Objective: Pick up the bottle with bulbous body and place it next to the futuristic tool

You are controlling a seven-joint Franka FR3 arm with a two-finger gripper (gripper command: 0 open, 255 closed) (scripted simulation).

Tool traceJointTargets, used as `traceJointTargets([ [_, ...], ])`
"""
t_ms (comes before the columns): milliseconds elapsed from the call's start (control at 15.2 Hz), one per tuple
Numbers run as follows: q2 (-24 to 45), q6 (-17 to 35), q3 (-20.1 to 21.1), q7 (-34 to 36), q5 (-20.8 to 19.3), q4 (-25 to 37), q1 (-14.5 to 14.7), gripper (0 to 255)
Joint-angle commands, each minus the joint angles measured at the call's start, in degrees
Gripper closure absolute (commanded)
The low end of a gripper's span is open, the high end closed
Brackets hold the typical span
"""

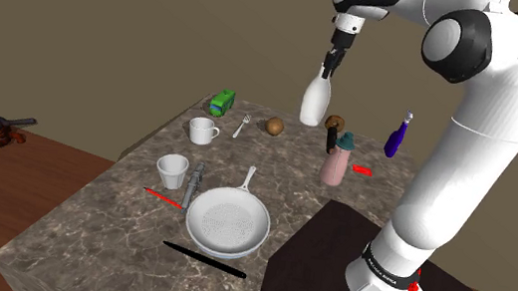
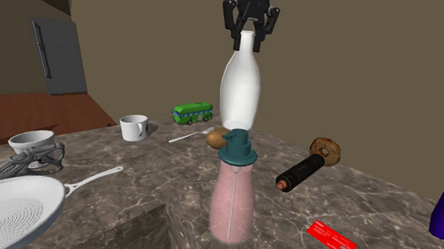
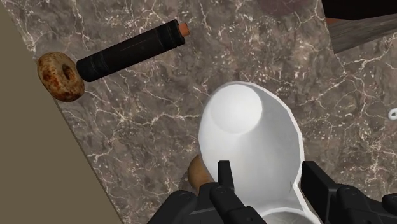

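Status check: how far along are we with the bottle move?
Done: the gripper is shut on the neck of the white bottle, which stands upright near the table's far edge in the shoulder view. In hand: the lift. I cannot tell whether its base is clear of the table. Left: carry it to the grey tool by the pan, likely the target, set it down beside it and release.

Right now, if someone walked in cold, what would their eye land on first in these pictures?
Most likely the white bottle, held upright by its neck in the black fingers over the marbled table top. Next, the pink bottle with a teal cap standing close in front in the second exterior view, and the big white frying pan toward the table's near end in the shoulder view.
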Motion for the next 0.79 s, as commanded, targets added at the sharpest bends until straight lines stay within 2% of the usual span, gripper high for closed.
traceJointTargets([
  [0,0.4,-1.8,0.0,0.0,0.2,2.2,-0.1,255],
  [726,3.2,-11.3,-0.5,-0.4,1.6,14.1,-1.2,255],
])
